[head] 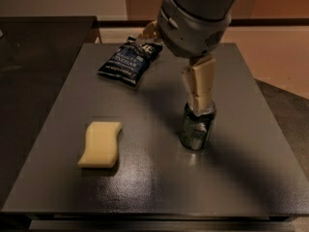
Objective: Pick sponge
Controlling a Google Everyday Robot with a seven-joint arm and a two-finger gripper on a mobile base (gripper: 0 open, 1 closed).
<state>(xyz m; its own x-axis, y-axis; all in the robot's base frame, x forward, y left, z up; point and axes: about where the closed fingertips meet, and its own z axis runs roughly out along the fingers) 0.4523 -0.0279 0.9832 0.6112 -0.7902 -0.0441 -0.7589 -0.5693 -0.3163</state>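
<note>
The sponge (100, 144) is a pale yellow foam block with wavy sides, lying flat on the dark table (145, 187) at the front left. My gripper (202, 106) hangs from the grey arm (195, 18) at the centre right, its cream fingers pointing down in front of the top of a green can (196, 129). The gripper is well to the right of the sponge and above the table. Nothing shows between its fingers.
A dark blue chip bag (129, 60) lies at the back left of the table. The green can stands upright right of centre. A darker counter (38, 37) adjoins the table's left side. Floor shows to the right.
</note>
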